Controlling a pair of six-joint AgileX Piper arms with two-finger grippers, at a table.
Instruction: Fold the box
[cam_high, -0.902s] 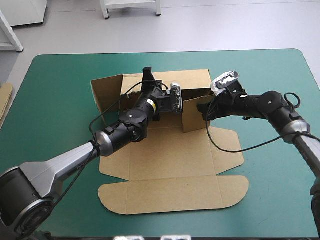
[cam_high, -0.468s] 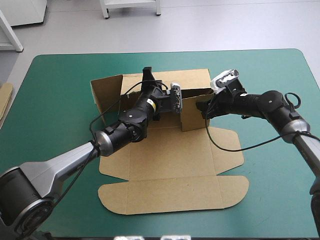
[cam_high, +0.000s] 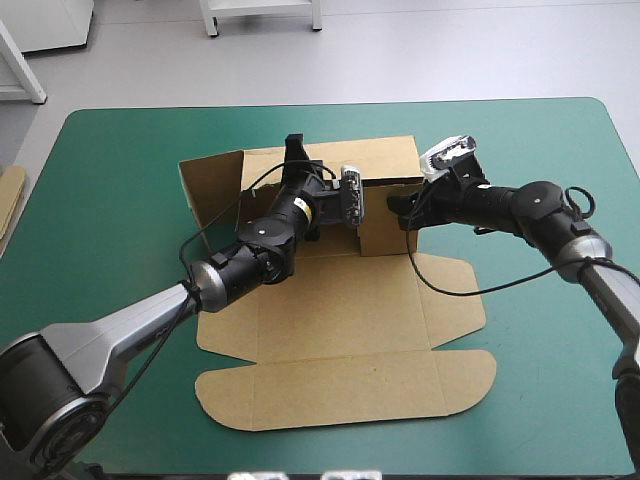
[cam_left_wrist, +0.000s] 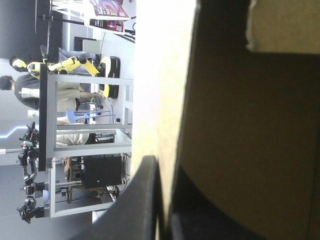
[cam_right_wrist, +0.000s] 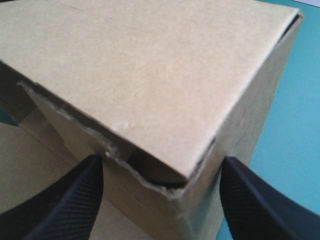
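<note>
The brown box (cam_high: 340, 320) lies mid-counter (cam_high: 110, 170) on the teal-green cover, with its lid and front flaps flat toward the near edge and its walls raised toward the far edge. The left gripper (cam_high: 294, 152) is up at the far wall, its jaws pinched on that board with the sheet between them. The right gripper (cam_right_wrist: 161, 165) has its jaws spread wide, and the box's upright right-hand corner sits between them.

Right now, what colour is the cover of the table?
Plain teal-green, no pattern: the cover around the box shows best in the high view.
</note>
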